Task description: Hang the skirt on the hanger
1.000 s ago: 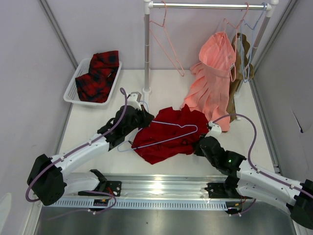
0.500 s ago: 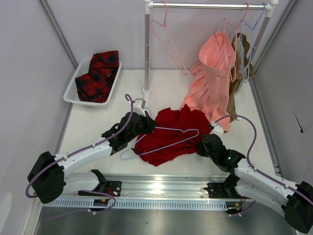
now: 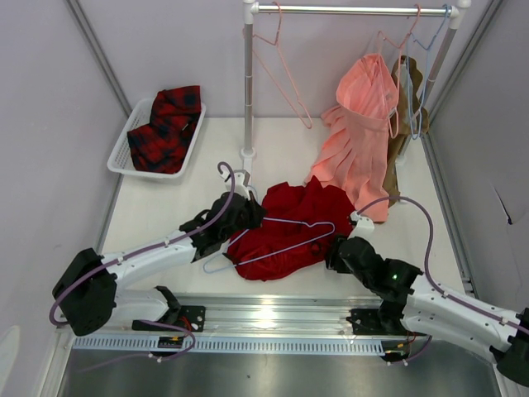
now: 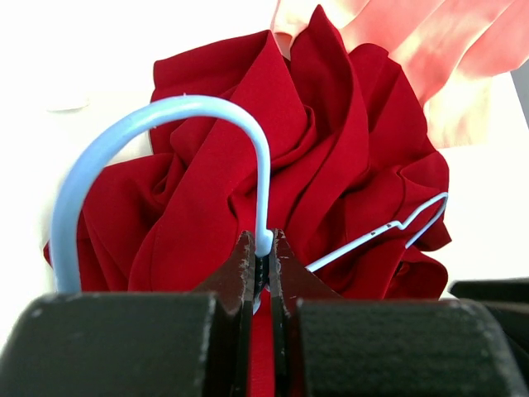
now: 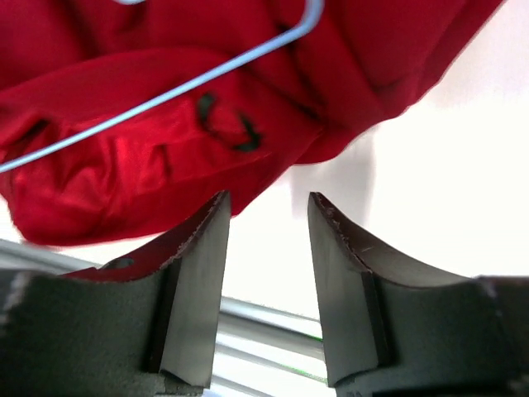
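The deep-red skirt (image 3: 289, 217) lies crumpled on the table between the two arms. Across it rests the light-blue wire hanger (image 3: 285, 241), its bottom bar running from the near left up to the right shoulder. My left gripper (image 3: 250, 217) is at the skirt's left edge, shut on the hanger's neck just below the hook (image 4: 165, 112), with the skirt (image 4: 347, 149) behind it. My right gripper (image 3: 335, 248) sits at the skirt's near right corner. In the right wrist view it (image 5: 269, 203) stands open with nothing between its fingers, the skirt's hem (image 5: 124, 165) and hanger wire (image 5: 190, 83) just beyond.
A white basket (image 3: 120, 153) with a red-and-black plaid garment (image 3: 165, 124) stands at the far left. A clothes rack pole (image 3: 248, 83) carries pink hangers (image 3: 285, 78), a salmon-pink pleated skirt (image 3: 355, 132) and a brown garment (image 3: 409, 91). A metal rail (image 3: 264, 314) runs along the near edge.
My right gripper has opened and let go of the skirt's corner. The left gripper has shifted the hanger slightly right and nearer, and the skirt is a bit more bunched.
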`<action>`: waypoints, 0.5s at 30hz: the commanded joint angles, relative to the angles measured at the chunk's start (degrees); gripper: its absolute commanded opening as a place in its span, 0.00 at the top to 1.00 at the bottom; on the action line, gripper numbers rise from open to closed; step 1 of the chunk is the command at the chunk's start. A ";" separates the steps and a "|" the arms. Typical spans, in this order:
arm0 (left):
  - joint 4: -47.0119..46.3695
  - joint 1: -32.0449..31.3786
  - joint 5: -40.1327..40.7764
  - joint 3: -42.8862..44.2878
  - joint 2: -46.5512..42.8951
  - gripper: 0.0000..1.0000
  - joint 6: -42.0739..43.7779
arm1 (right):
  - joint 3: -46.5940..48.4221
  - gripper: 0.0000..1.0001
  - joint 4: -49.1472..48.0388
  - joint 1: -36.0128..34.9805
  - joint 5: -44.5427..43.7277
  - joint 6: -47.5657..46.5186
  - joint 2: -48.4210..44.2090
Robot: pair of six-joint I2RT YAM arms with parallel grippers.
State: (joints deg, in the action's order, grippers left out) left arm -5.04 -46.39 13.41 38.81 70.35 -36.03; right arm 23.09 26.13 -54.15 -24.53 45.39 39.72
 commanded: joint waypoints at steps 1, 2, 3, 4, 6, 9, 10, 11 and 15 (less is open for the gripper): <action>-1.29 -0.37 1.88 1.36 0.76 1.00 -0.09 | 5.90 0.57 5.33 -6.90 -9.45 2.08 -1.84; -1.38 -0.37 1.88 1.45 0.67 1.00 -0.27 | 6.61 0.60 5.42 -8.59 -10.52 1.81 -1.76; -1.46 -0.45 1.88 1.45 0.76 1.00 -0.18 | 7.31 0.62 4.55 -10.00 -11.40 1.29 -1.41; -1.47 -0.45 1.80 1.45 0.67 1.00 -0.27 | 8.28 0.63 3.85 -12.18 -12.20 -0.37 -0.01; -1.55 -0.45 1.80 1.62 0.67 1.00 -0.27 | 9.07 0.63 1.05 -13.08 -12.03 -1.78 2.80; -1.21 -0.54 1.80 2.15 0.93 1.00 -0.18 | 8.99 0.66 -5.17 -12.74 -8.00 -5.91 8.78; -1.03 -0.46 1.88 2.32 1.02 1.00 -0.18 | 8.73 0.67 -6.69 -12.30 -6.42 -7.05 11.05; -0.94 -0.45 1.80 2.67 1.11 1.00 -0.18 | 7.94 0.67 -8.19 -10.47 -3.44 -8.63 12.03; -0.68 -0.45 1.53 2.94 1.11 1.00 0.00 | 6.01 0.70 -15.39 -4.57 3.85 -12.24 15.11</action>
State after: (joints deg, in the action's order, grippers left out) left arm -5.08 -46.50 13.45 39.38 71.16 -36.07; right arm 29.87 18.81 -61.95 -26.26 37.89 53.91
